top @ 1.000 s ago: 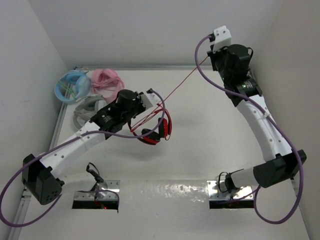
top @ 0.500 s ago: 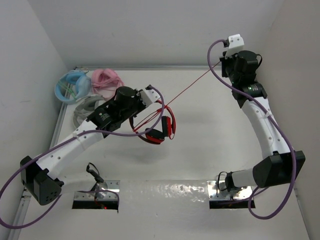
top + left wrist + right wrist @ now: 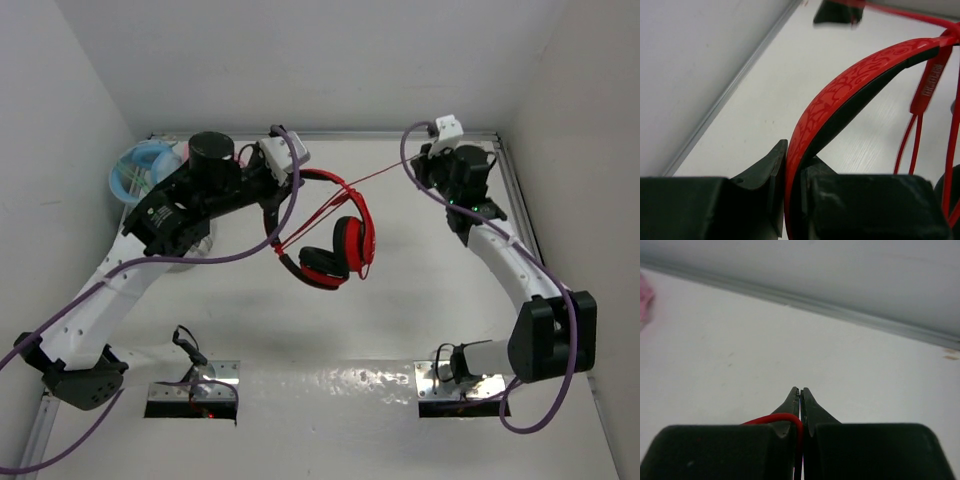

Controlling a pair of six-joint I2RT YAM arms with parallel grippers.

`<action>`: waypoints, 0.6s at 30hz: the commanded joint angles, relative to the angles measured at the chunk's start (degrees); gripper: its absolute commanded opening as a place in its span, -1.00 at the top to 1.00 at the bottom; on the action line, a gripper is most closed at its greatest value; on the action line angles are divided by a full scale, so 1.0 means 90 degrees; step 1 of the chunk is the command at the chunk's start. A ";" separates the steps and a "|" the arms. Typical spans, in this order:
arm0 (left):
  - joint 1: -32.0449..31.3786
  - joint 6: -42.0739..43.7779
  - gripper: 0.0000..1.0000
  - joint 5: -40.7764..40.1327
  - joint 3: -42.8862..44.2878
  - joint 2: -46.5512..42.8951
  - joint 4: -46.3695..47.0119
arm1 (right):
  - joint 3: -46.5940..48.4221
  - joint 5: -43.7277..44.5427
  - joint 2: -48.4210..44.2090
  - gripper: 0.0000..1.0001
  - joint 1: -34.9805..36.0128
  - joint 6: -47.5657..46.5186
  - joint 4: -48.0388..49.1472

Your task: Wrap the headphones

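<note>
Left gripper (image 3: 792, 167) is pinched on the headband of the red headphones (image 3: 345, 245); my left wrist view shows the patterned red band wedged between the two black fingers, its black underside facing the right-hand one. From above, the headphones hang off that grip over the far middle of the table (image 3: 420, 300). The band arches away to the right and the two ear cups, black cushions showing, sit below it, toward me. A faint shadow lies on the table nearer to me than the cups, so the pair looks lifted, not resting. Loops of the thin red cable (image 3: 385, 173) cross the headband, and an inline piece (image 3: 932, 82) hangs on the cable beside the band. From the band the cable runs in a straight, taut line to my right gripper (image 3: 800, 392), near the far right of the table. That gripper is pressed together on the cable, which curves in between the fingertips. A blue pair of headphones (image 3: 140, 170) lies in the far left corner, partly hidden behind my left arm.
</note>
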 commanded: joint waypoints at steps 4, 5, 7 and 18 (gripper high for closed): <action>-0.0038 -0.1516 1.00 0.1304 0.1299 0.0090 0.0077 | -0.1689 -0.0634 -0.0448 1.00 0.1120 0.0669 0.2474; -0.0038 -0.1788 1.00 0.1304 0.1416 0.0177 0.0087 | -0.1905 -0.0615 -0.0468 1.00 0.1460 0.0728 0.2738; -0.0019 -0.2054 1.00 0.1207 0.1719 0.0275 0.0165 | -0.2511 -0.0507 -0.0497 1.00 0.1813 0.0923 0.3539; 0.1309 -0.3920 1.00 0.1382 0.1954 0.0812 0.0555 | -0.4915 0.1103 -0.0887 1.00 0.4235 0.0907 0.7212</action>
